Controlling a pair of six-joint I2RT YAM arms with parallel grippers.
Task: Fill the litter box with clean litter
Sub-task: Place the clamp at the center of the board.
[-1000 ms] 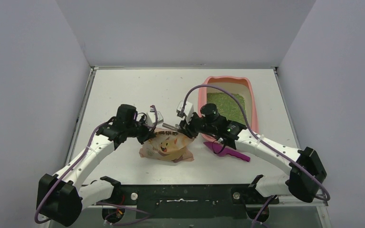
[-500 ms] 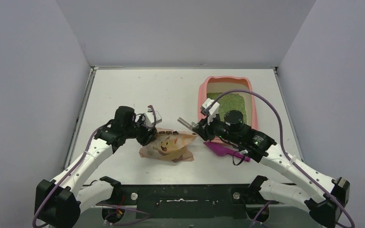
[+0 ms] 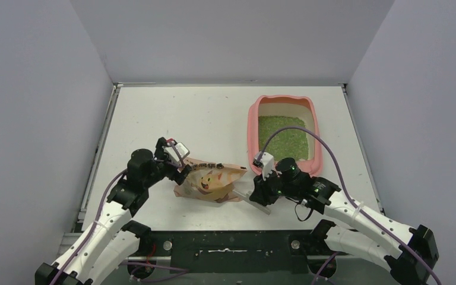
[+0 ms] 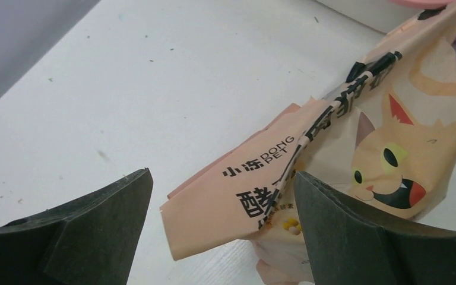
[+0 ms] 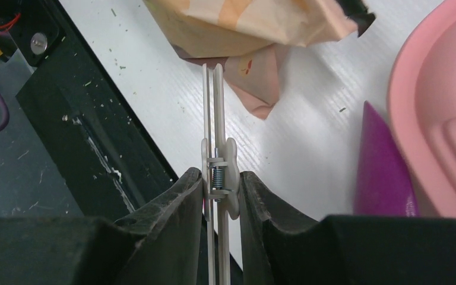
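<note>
The litter box (image 3: 251, 127) is seen at the far right of the white counter (image 3: 172, 113). A bed of green litter (image 3: 285, 138) is spread over its floor, and a paler bare strip is shown at the far end. A crumpled peach bag (image 3: 211, 181) printed with a cat's face is laid near the counter's front edge, left of the box and apart from it. The left claw (image 4: 221, 178) is held wide apart at the bag's left end. The bag's folded top is seen between the two fingers but is not pinched by them. The right claw (image 5: 221, 178) is clamped on a pale spring clip (image 5: 218, 107), whose closed arms are pointed towards the bag's near corner. A magenta scoop (image 5: 383, 160) is laid just beside the box's rim.
</note>
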